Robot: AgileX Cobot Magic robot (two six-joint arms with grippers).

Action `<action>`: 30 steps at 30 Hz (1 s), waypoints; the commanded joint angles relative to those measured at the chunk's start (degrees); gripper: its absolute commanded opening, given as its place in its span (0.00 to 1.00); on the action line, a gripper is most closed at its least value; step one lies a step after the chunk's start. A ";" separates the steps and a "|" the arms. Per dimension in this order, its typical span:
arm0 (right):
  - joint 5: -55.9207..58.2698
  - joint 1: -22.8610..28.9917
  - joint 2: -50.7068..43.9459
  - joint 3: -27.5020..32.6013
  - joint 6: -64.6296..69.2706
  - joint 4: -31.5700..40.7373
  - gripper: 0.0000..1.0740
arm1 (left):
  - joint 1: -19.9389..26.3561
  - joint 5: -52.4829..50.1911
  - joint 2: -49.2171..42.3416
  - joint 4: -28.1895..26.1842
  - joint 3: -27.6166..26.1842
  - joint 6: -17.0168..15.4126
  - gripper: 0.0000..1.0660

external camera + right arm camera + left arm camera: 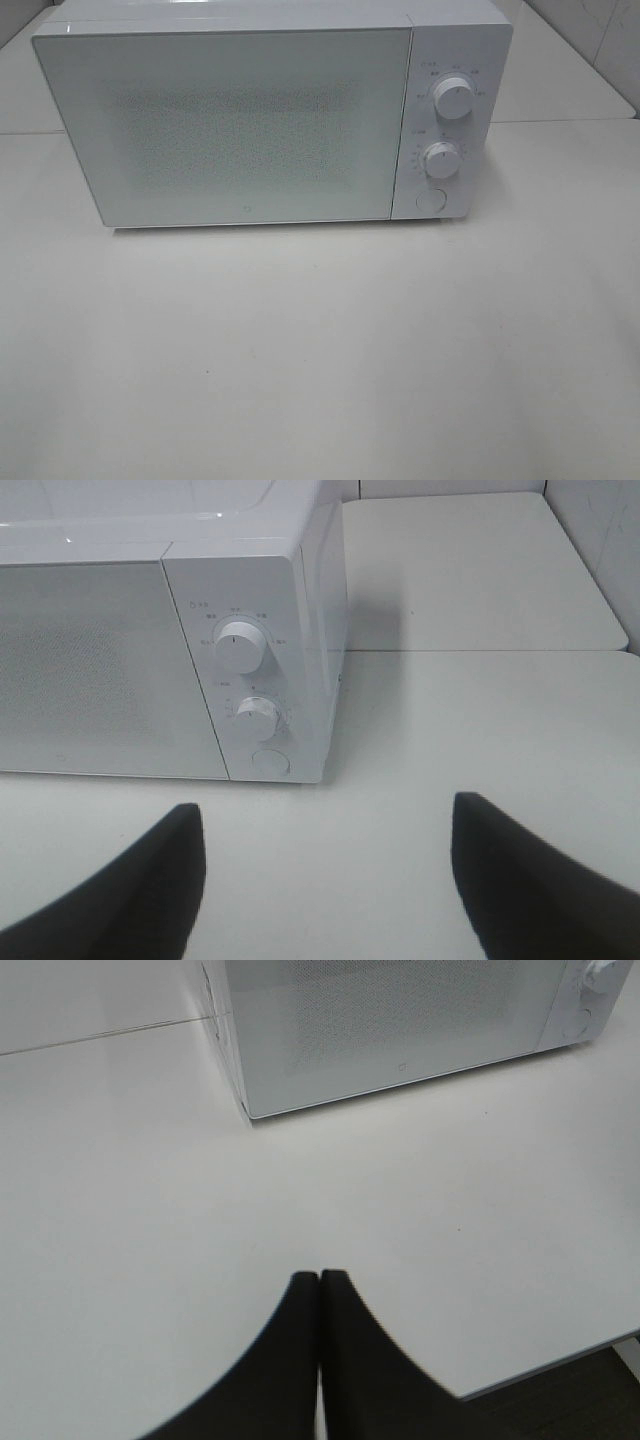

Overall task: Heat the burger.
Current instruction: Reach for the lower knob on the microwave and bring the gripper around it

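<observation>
1. The burger appears in none of the views, so where it lies cannot be told.
2. The white microwave (250,120) stands ahead of both pairs of jaws with its door (225,125) shut. The speckled window in the door lets nothing inside be made out.
3. The left jaws are pressed together. Their two dark fingers (285,1370) meet along a thin seam, tip against tip, with nothing caught between them. They hang over bare tabletop (320,350), well short of the microwave. The nearest front corner of the microwave lies ahead of the tips, and the door stretches off to one side.
4. The right jaws stand wide apart and hold nothing. Only tabletop shows in the broad gap between their dark fingers (530,880). They are well apart from the microwave and touch nothing.
5. Ahead of the right jaws is the microwave's control panel, on the far side of the door from the left jaws. It carries an upper knob (455,100), a lower knob (441,159) just beneath it, and a round button (431,200) at the bottom. The panel sits nearer one finger than the other, not in line with the middle of the gap.
6. The pale tabletop runs out around both pairs of jaws. A seam in it passes behind the microwave, and one edge of the tabletop shows close beside the left jaws.
</observation>
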 commanded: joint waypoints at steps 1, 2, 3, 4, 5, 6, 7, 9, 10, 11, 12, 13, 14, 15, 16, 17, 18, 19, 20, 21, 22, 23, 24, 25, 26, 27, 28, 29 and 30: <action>-6.30 -0.23 5.67 0.17 -0.46 -0.57 0.62 | 0.23 -0.97 -1.15 0.06 0.06 0.00 0.00; -6.30 -0.23 5.67 0.17 -0.46 -0.57 0.62 | 0.23 -0.97 -1.15 0.06 0.06 0.00 0.00; -7.56 -0.23 6.99 0.17 -0.46 -0.57 0.62 | 0.23 -0.97 -1.15 0.06 0.06 0.00 0.00; -9.97 -0.23 9.34 0.17 -0.46 -0.57 0.62 | 0.23 -0.97 -1.15 0.06 0.06 0.00 0.00; -9.97 -0.23 9.34 0.17 -0.46 -0.57 0.62 | 0.23 -0.97 -1.15 0.06 0.06 0.00 0.00; -11.23 -0.23 10.66 0.17 -0.46 -0.34 0.62 | 0.23 -0.97 -1.15 0.11 0.06 0.00 0.00; -13.46 -0.23 13.29 0.17 -0.46 0.00 0.62 | 0.23 -0.97 -1.15 0.11 0.06 0.00 0.00; -14.44 -0.23 14.61 0.17 -0.46 0.00 0.62 | 0.23 -0.97 -1.15 0.11 0.06 0.00 0.00; -16.33 -0.23 17.36 0.17 -0.46 0.00 0.62 | 0.23 -0.97 -1.15 0.11 0.06 0.00 0.00; -16.33 -0.23 17.36 0.17 -0.46 0.00 0.62 | 0.23 -0.97 -1.15 0.11 0.06 0.00 0.00; -17.30 -0.23 18.96 0.17 -0.46 0.00 0.62 | 0.23 -0.97 -1.15 0.11 0.06 0.00 0.00; -19.14 -0.23 22.06 0.17 -0.46 0.00 0.62 | 0.23 -0.97 -1.15 0.17 0.06 0.00 0.00; -19.14 -0.23 22.06 0.17 -0.46 0.00 0.62 | 0.23 -0.97 -1.15 0.17 0.06 0.00 0.00; -21.43 -0.23 25.15 0.17 -0.46 0.00 0.62 | 0.23 -0.97 -1.15 0.29 0.06 0.00 0.00; -23.26 -0.23 26.93 0.17 -0.46 0.00 0.62 | 0.23 -0.97 -1.15 0.29 0.06 0.00 0.00; -23.26 -0.23 26.93 0.17 -0.46 0.00 0.62 | 0.23 -0.97 -1.15 0.29 0.06 0.00 0.00; -26.87 -0.23 30.48 0.17 -0.46 0.00 0.62 | 0.23 -0.97 -1.15 0.29 0.06 0.00 0.00; -28.65 -0.23 31.91 0.17 -0.46 0.00 0.62 | 0.23 -0.97 -1.15 0.29 0.06 0.00 0.00; -28.65 -0.23 31.91 0.17 -0.46 0.00 0.62 | 0.23 -0.97 -1.15 0.29 0.06 0.00 0.00; -33.58 -0.23 35.47 0.17 -0.46 0.00 0.62 | 0.23 -0.97 -1.15 0.29 0.06 0.00 0.00; -33.58 -0.23 35.47 0.17 -0.46 0.00 0.62 | 0.23 -0.97 -1.15 0.29 0.06 0.00 0.00; -35.58 -0.23 36.90 0.17 -0.46 0.00 0.62 | 0.23 -0.97 -1.15 0.34 0.06 0.00 0.00; -39.88 -0.23 40.16 0.17 -0.46 -0.34 0.62 | 0.23 -0.97 -1.15 0.34 0.06 0.00 0.00; -39.88 -0.23 40.16 0.17 -0.46 -0.34 0.62 | 0.23 -0.97 -1.15 0.34 0.06 0.00 0.00; -44.00 -0.23 43.37 0.17 -0.40 -0.34 0.62 | 0.23 -0.97 -1.15 0.34 0.06 0.00 0.00; -44.00 -0.23 43.37 0.17 -0.40 -0.34 0.62 | 0.23 -0.97 -1.15 0.34 0.06 0.00 0.00; -47.84 -0.23 46.07 0.17 -0.40 -0.34 0.62 | 0.23 -0.97 -1.15 0.34 0.06 0.00 0.00; -49.27 -0.23 47.27 0.17 -0.40 -0.40 0.62 | 0.23 -0.97 -1.15 0.34 0.06 0.00 0.00; -49.27 -0.23 47.27 0.17 -0.40 -0.40 0.62 | 0.23 -0.97 -1.15 0.34 0.06 0.00 0.00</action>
